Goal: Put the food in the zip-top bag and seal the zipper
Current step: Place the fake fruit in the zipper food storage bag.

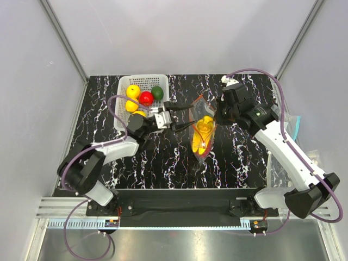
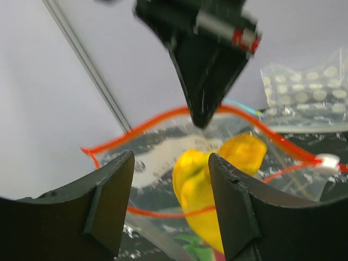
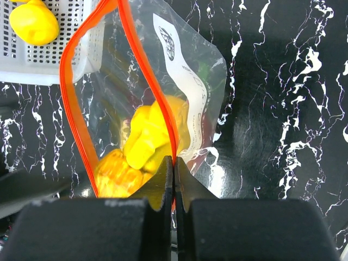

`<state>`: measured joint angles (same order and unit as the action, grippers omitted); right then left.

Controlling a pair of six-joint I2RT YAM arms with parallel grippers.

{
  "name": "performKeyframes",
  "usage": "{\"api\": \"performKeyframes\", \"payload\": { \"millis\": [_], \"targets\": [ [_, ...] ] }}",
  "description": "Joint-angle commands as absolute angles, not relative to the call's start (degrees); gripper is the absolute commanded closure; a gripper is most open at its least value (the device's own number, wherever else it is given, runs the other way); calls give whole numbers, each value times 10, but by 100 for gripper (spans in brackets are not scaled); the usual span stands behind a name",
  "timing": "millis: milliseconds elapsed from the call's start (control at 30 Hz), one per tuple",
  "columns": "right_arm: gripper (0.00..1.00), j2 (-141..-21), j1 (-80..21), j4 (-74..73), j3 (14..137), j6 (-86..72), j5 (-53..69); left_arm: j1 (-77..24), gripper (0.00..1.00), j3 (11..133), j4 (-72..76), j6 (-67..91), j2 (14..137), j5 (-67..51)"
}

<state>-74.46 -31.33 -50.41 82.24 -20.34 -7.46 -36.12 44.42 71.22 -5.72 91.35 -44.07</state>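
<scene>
Zip-top bag (image 1: 202,136) sits mid-bench, between the two arms and a little to the right of the white basket (image 1: 157,80). Its mouth is propped open towards the left tool (image 1: 176,123). The right tool (image 3: 173,176) has its jaws pressed tight together on the far lip, right on the red-orange zipper (image 3: 73,98). The left tool hangs at the mouth with its jaws well apart and nothing between them.

The danger is that one pinch is all that keeps the mouth up. If the film slips out, I'd expect the opening to flop shut or the load to spill onto the bench (image 1: 244,163). The open left tool could also snag the near lip and drag the whole floppy bag. Sealing looks awkward too, because the lips bow far apart and the white slider (image 2: 328,162) sits out at one end.

The bag itself is clear, crinkled and printed white on one face. A yellow banana bunch (image 3: 155,133) and a round yellow-orange fruit (image 3: 117,174) bulge inside, with a hint of green beneath. More fruit waits in the basket.
</scene>
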Motion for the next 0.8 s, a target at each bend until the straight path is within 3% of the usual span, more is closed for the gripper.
{"api": "performKeyframes", "payload": {
  "millis": [0, 133, 233, 433, 767],
  "targets": [
    [100, -721, -307, -483, 824, -201, -64, -363, 37, 456, 819, -49, 837, -422],
    [100, -718, -305, -483, 823, -200, -62, -366, 37, 500, 597, -10, 756, -379],
    [100, -716, -304, -485, 824, -200, -59, -373, 29, 564, 384, 17, 719, -314],
    [100, -718, -305, -483, 823, -204, -55, -403, 27, 727, 33, 89, 732, -193],
    [100, -712, -305, -482, 817, -212, -51, -439, 25, 910, -240, 176, 841, -183]
  ]
}}
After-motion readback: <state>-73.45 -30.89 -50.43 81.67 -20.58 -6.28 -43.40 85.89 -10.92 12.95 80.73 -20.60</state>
